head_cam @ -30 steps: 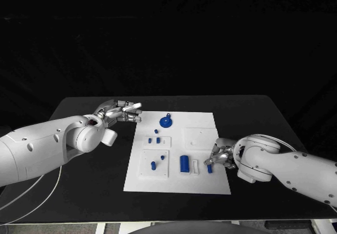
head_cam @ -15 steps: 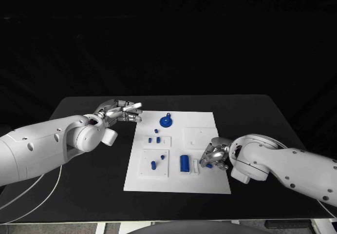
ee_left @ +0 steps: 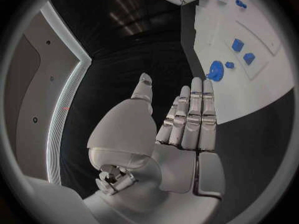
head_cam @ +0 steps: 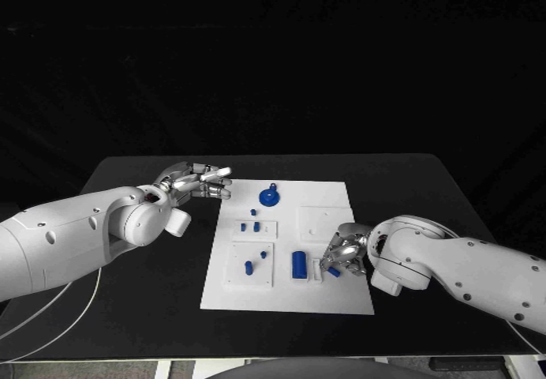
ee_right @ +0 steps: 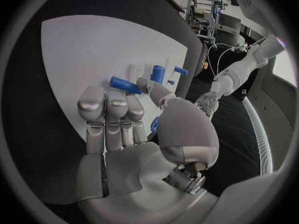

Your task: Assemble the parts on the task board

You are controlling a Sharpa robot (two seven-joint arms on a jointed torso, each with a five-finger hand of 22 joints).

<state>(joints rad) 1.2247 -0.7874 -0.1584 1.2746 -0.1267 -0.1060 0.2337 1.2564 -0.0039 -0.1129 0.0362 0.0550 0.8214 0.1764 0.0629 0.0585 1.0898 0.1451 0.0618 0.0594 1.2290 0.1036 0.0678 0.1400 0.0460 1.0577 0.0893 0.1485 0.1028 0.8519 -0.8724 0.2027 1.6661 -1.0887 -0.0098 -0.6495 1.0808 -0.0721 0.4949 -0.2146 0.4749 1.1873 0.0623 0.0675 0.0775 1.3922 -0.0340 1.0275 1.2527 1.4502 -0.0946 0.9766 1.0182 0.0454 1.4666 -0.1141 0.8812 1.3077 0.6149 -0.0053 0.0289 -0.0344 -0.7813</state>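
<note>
White rectangular task board lies flat mid-desk, long side running away from robot. Blue parts spread across it: round disc-like piece with small tab near far edge; tiny peg just below it; two short upright pieces side by side on small raised square; two more pieces on larger square nearer robot; thick cylinder lying on its side beside narrow slot; short blue pin held at right hand fingers.

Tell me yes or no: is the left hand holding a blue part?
No, the left hand is open and empty, its fingers straight, beside the task board.
</note>
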